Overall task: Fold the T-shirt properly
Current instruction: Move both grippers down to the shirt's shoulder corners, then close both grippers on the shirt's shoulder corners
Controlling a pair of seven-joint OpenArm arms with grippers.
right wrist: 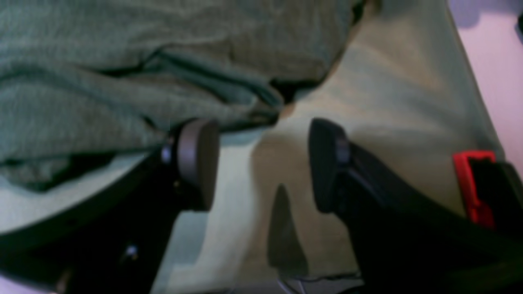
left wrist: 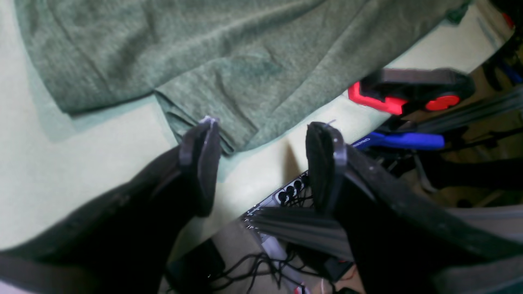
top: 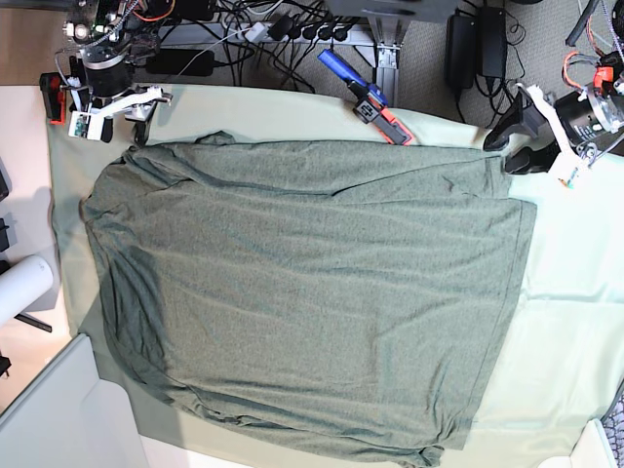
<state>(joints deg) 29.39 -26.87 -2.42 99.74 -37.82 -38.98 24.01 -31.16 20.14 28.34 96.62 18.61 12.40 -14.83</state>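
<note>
T-shirt (top: 312, 292) lies spread flat across the desk (top: 575, 322), bare sheet free along its right side. Left gripper (left wrist: 261, 134) hangs jaws released at a hem corner; right gripper (right wrist: 261, 163) jaws released beside a sleeve.

even, soft overhead light in the base view; right wrist view blurred (left wrist view sharper), shadows faint.

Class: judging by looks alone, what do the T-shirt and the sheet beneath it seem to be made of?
T-shirt: likely soft knit jersey, matte; its heathered grey-green speckle and loose wrinkles suggest so.
Table sheet: probably a smooth thin cloth, pale mint, lying flat with an even surface; the exact fibre cannot be told.
</note>
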